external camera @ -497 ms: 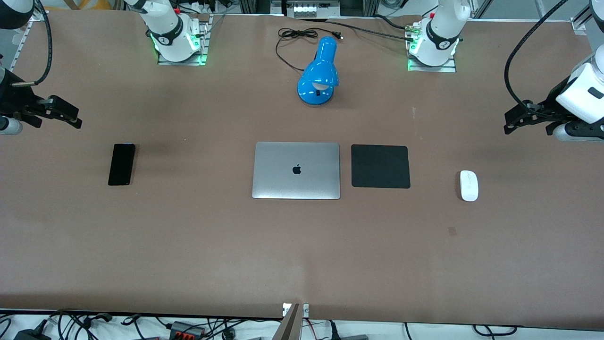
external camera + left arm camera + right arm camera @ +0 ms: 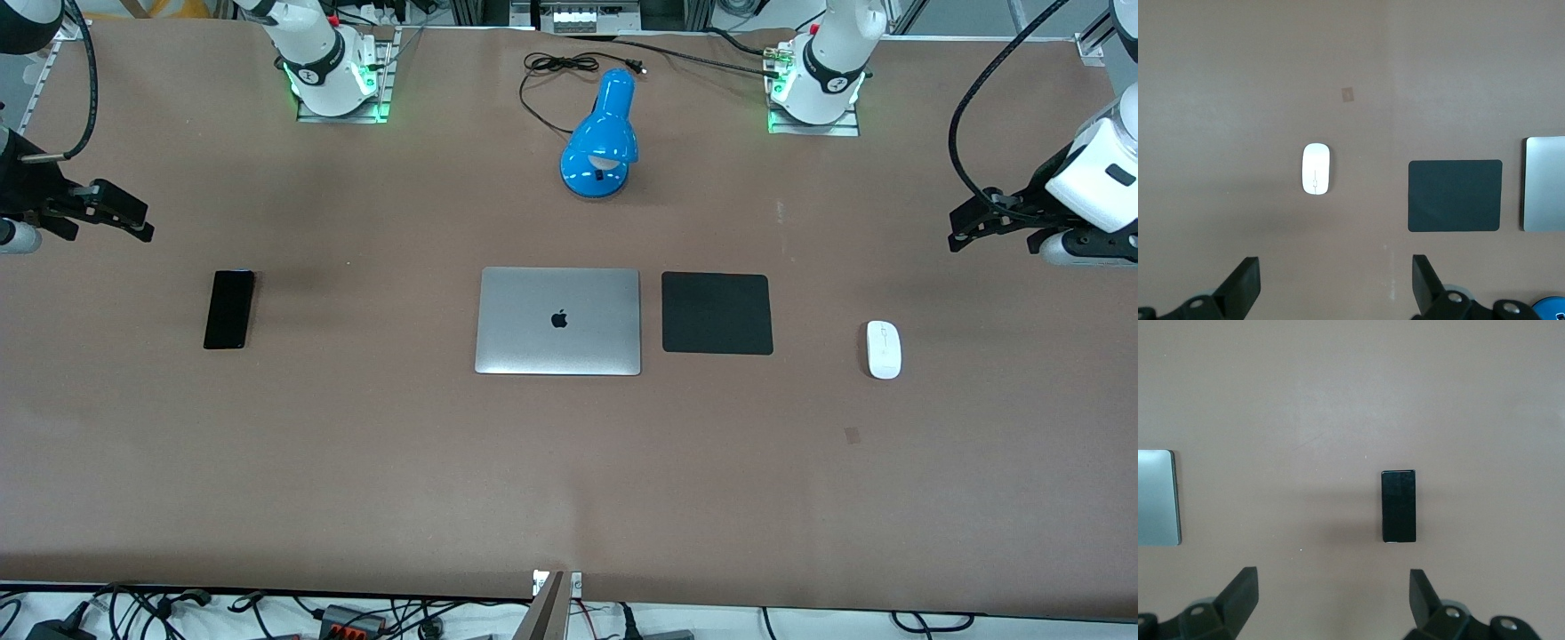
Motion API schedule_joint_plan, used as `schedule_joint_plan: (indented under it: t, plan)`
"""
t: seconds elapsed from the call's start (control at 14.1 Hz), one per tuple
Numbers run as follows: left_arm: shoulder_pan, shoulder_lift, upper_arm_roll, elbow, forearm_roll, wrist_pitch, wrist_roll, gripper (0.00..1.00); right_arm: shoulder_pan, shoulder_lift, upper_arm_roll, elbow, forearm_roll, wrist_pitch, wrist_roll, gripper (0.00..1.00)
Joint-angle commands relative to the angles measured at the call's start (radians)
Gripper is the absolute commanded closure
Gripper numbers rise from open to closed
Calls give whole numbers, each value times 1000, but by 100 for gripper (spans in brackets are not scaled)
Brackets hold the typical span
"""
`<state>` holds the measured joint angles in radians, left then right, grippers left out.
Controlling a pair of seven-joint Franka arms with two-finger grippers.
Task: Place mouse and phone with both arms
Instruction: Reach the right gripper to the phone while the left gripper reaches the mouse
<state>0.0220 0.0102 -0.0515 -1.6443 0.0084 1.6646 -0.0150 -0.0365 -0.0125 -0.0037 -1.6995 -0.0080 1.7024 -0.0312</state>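
Brown tabletop (image 2: pixel 569 462), front: phone (image 2: pixel 228 309) at right arm's end, mouse (image 2: pixel 884 349) beside black pad (image 2: pixel 717 314) | left wrist: left gripper (image 2: pixel 1335 287) wide, empty; mouse glossy, slippery, pinch long sides | right wrist: right gripper (image 2: pixel 1333 603) wide, empty; phone thin, rigid, grip long edges.

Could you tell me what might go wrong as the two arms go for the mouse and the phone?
The mouse is smooth and rounded, so the open left gripper might squeeze it out sideways. The phone lies flat and thin on the table, so the open right gripper may scrape the surface or miss its edges.
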Motion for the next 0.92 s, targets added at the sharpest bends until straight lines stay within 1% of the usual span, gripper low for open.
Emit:
schedule_joint_plan:
  t: [0.0, 0.14, 0.28, 0.36, 0.5, 0.64, 0.78, 0.85]
  plan:
    - [3, 16, -7, 34, -4, -26, -5, 0, -6, 0, 5, 9, -3, -7, 4, 0]
    - [3, 16, -7, 34, -4, -28, -5, 0, -6, 19, 7, 11, -6, 2, -6, 0]
    - [1, 16, -7, 32, -4, -39, -3, 0, -5, 83, 10, 12, -10, 19, -7, 0]
    - [1, 17, -7, 32, -4, -55, -2, 0, -6, 94, 8, 11, -12, 28, -7, 0]
    - [3, 17, -8, 32, -5, -110, 0, 0, -13, 132, 8, 1, -9, 45, -6, 0]
    - [12, 42, -7, 34, -5, -205, 9, 0, -14, 178, 5, -9, -16, 83, -4, 0]
    - [15, 66, -7, 31, -15, -255, 12, 0, -28, 238, 2, -26, -21, 140, -4, 0]
    - [13, 80, -7, 29, -1, -266, 12, 0, -42, 264, 2, -34, -21, 163, -6, 0]
